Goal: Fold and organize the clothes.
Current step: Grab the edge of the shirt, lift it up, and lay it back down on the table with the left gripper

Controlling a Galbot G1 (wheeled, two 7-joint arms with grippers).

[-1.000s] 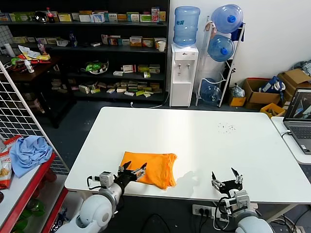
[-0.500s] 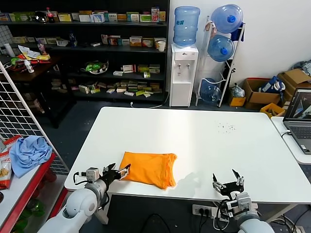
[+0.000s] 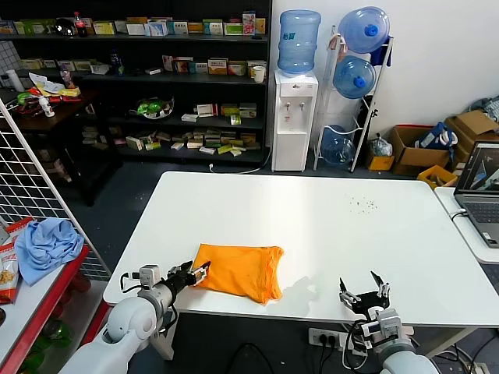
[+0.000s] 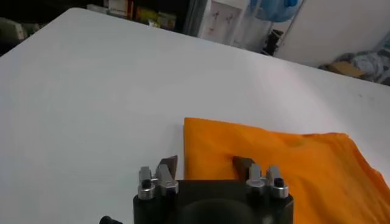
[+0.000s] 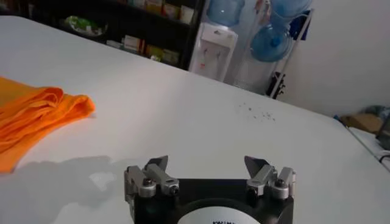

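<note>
Working the Galbot remotely, I see the orange T-shirt (image 3: 238, 270) lying folded into a flat bundle on the white table (image 3: 312, 226), toward the table's front edge and left of its centre. My left gripper (image 3: 197, 273) sits at the shirt's left corner, low over the tabletop; in the left wrist cam the fingers (image 4: 243, 164) straddle that corner edge w/ one tip over the orange cloth and the other over bare table, part-way spread, not pinching fabric as far as I can tell. The right gripper (image 3: 364, 290) hangs at the table's front edge, well apart from the shirt to its right, jaws spread wide w/ nothing between them; the right wrist cam shows the shirt's bunched end (image 5: 36, 115) off to one side on the table. Beyond the table's far side stands a water dispenser (image 3: 296, 101) w/ a blue bottle on top, next to dark shelves (image 3: 156, 86). A light blue cloth (image 3: 47, 245) rests on a red rack left of the table.
</note>
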